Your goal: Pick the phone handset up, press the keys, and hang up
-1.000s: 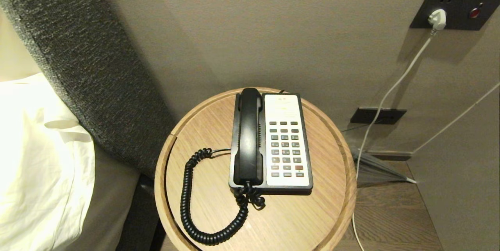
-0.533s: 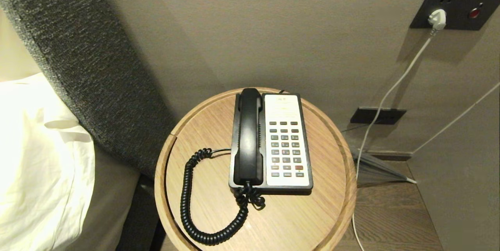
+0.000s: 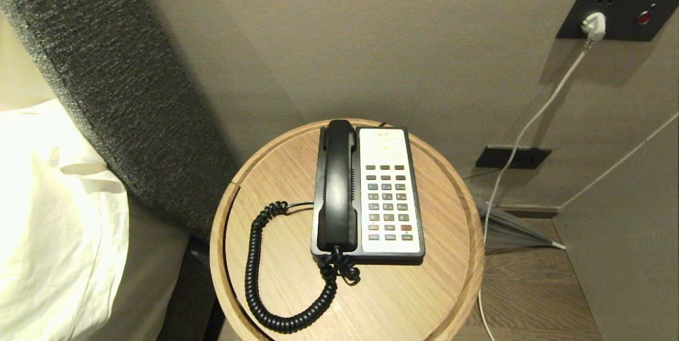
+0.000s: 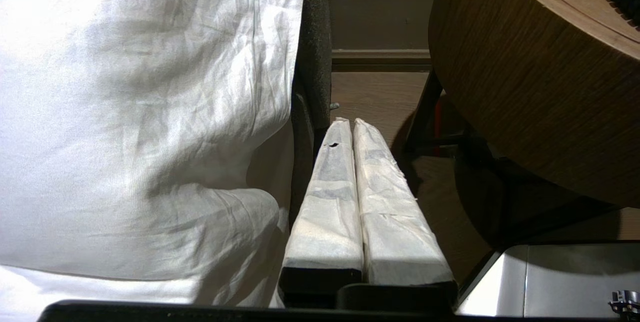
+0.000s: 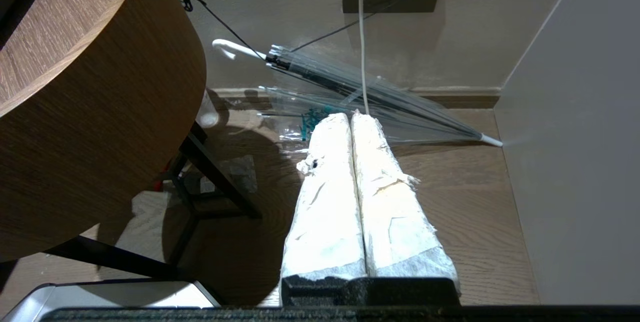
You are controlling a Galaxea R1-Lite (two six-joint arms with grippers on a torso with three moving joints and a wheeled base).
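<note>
Phone handset (image 3: 338, 187) is sitting in its cradle on the phone base (image 3: 390, 192), so nothing's started. Left gripper (image 4: 350, 126) and right gripper (image 5: 352, 119) are hanging low beside the round table (image 3: 265, 171), fingers pressed together. Next move probably means opening up and reaching over.

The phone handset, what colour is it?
Black; the phone handset shows best in the head view.

Warm dim light is falling; the white bedding (image 3: 48, 213) is glaring, and the wall (image 3: 371, 38) is carrying soft shadows.
</note>
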